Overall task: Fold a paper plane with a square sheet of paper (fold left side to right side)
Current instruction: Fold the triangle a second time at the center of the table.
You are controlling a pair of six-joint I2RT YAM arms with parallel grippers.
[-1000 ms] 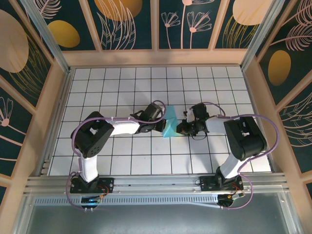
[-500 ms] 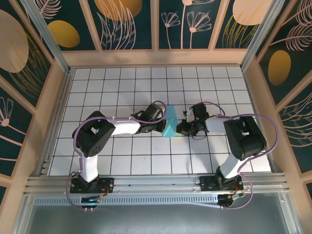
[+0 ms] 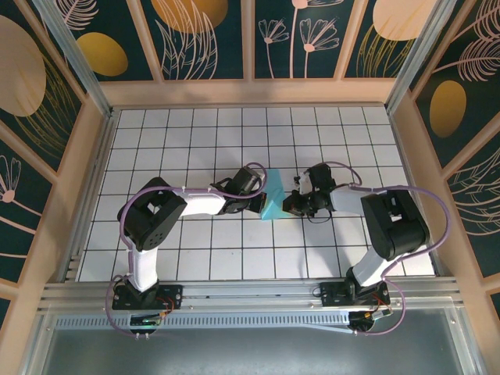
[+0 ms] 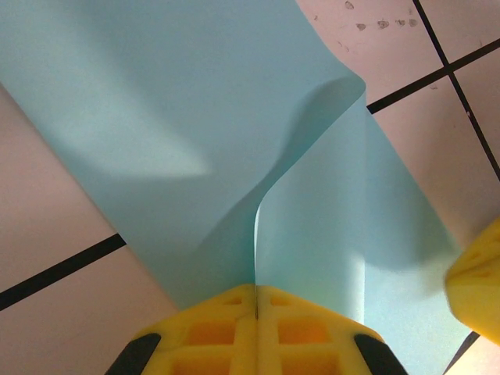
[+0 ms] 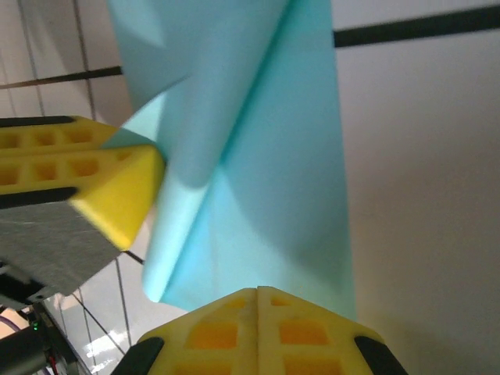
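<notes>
Hardly anything has been moved since a second ago: only the elbows of both arms are seen slightly shifted, and the paper (image 3: 273, 207) is kept at the same spot. From above, the white, black-lined table (image 3: 195, 133) is shown whole, with the left arm (image 3: 195, 205) and right arm reaching inward and the paper mid-table between the left gripper (image 3: 262, 201) and right gripper (image 3: 287, 205). Finer detail is given at the wrists. Thin, smooth, matte turquoise paper is buckled into a raised ridge that is pinched in the closed yellow left gripper (image 4: 256, 291). Folded layers with a slanting crease are met by the right gripper (image 5: 258, 291), its jaws pressed together; whether they are nipped cannot be told.
</notes>
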